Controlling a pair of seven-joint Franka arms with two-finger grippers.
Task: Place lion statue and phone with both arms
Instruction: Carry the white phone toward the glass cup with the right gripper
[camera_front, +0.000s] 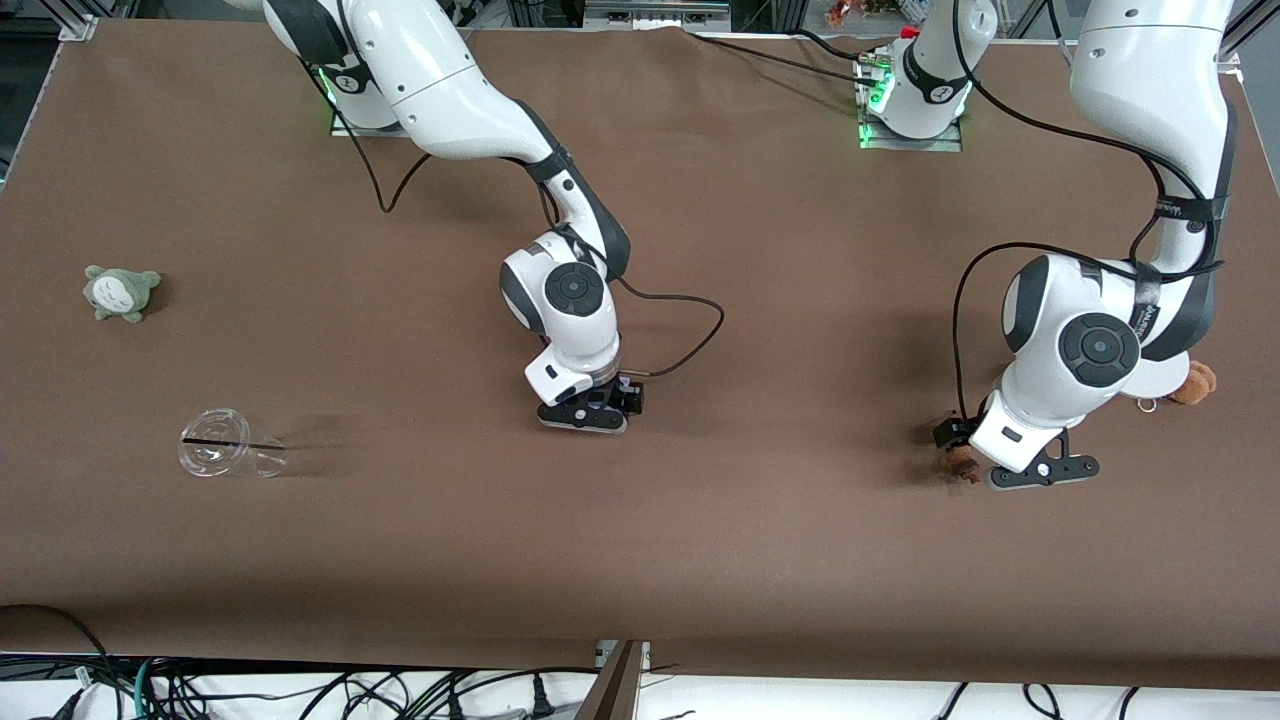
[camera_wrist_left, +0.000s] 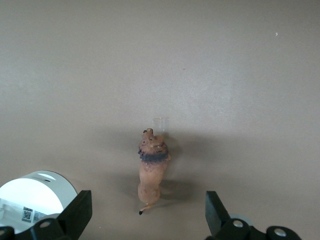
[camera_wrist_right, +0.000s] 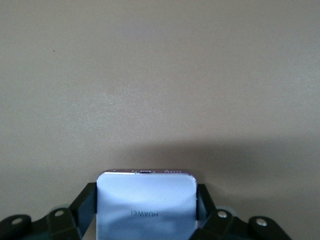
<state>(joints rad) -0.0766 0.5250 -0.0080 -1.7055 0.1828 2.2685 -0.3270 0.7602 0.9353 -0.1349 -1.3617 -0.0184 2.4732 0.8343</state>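
Though front view mostly hides both: right tool (camera_wrist_right: 145, 212) clamps phone (camera_wrist_right: 145, 205); left tool (camera_wrist_left: 147, 215) spread, well above lion statue (camera_wrist_left: 152, 170).

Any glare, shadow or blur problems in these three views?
Front view: even light, soft arm shadows on the table. Left wrist view: lion statue sharp, white stand overexposed. Right wrist view: phone close, washed pale blue, casting a shadow ahead.

The lion statue (camera_wrist_left: 151, 171) is orange-brown with a darker brown mane, on a plain brown table (camera_front: 760, 560). The phone (camera_wrist_right: 145, 206) is pale lavender-white, with grey mirrored lettering and a dark edge. A grey-green plush (camera_front: 120, 292) has a white belly.
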